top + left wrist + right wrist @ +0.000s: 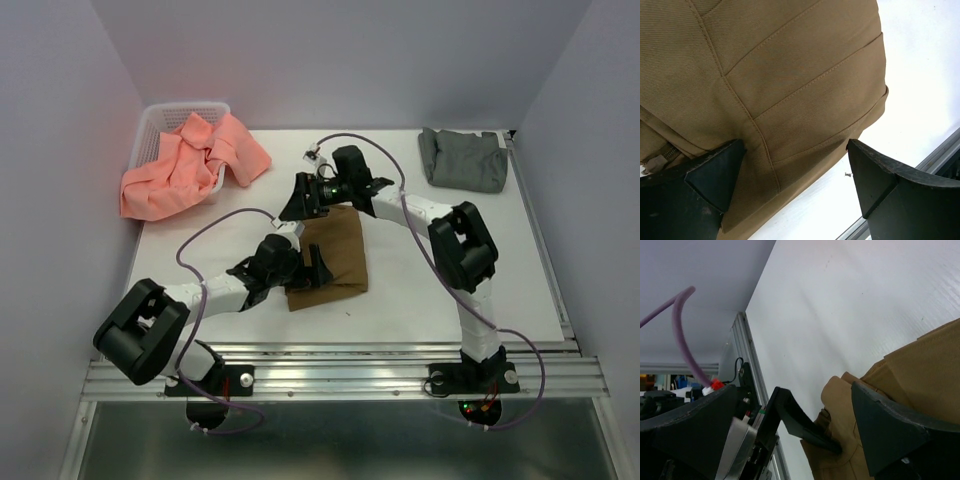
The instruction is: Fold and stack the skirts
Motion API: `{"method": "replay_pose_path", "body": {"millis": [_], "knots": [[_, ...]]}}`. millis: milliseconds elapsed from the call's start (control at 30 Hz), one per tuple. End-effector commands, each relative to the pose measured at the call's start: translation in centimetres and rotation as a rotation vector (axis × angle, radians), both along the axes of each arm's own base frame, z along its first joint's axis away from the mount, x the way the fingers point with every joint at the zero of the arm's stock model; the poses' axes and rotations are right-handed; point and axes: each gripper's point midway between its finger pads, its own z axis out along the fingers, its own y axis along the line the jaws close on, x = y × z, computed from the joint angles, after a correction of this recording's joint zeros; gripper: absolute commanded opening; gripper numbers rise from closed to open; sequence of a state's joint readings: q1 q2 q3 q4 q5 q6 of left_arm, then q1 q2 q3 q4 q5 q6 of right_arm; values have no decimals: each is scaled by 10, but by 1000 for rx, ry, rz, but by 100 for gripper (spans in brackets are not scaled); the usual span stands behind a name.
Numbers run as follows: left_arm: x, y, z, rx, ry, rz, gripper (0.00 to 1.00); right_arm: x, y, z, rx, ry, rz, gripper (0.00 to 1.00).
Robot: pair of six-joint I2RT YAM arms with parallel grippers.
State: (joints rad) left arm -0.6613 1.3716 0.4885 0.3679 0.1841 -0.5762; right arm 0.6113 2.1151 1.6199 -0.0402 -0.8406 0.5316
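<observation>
The tan-brown skirt [332, 250] lies folded flat at the table's middle. My left gripper [305, 270] is open over its near left edge; in the left wrist view [796, 167] the pleated cloth [790, 75] lies under and between the fingers [705, 182], not pinched. My right gripper [300, 200] is open and empty at the skirt's far left corner; its wrist view [795, 390] shows the cloth [920, 365] and the left arm's finger [805, 425] on it. The grey skirt [462, 158] lies folded at the back right. The salmon-pink skirt [190, 160] hangs crumpled over the basket.
A white lattice basket [160, 118] stands at the back left corner. Purple cables loop over both arms. The metal rail [340, 365] runs along the table's near edge. Walls close in the left, back and right.
</observation>
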Motion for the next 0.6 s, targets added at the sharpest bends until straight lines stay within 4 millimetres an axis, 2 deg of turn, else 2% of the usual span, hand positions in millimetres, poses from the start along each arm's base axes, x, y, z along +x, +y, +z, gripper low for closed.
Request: {"method": "replay_pose_path", "body": {"millis": [0,167,367,500,533,567], "knots": [[-5,10,-23,88,37,-6,99,-46,9,-64,-94,154,134,100],[-3,15,-26,115,41,16,99,-48,1,-90,-136,214,107,100],[0,23,-25,162,31,39,99,-13,-36,-118,-206,254,-59,100],[13,33,-11,231,-16,72,99,19,-74,-128,-275,264,-256,100],[20,42,-10,273,-35,117,99,34,-89,-118,-264,237,-321,100],[23,46,-5,291,-38,136,99,35,-107,-132,-315,247,-399,100]]}}
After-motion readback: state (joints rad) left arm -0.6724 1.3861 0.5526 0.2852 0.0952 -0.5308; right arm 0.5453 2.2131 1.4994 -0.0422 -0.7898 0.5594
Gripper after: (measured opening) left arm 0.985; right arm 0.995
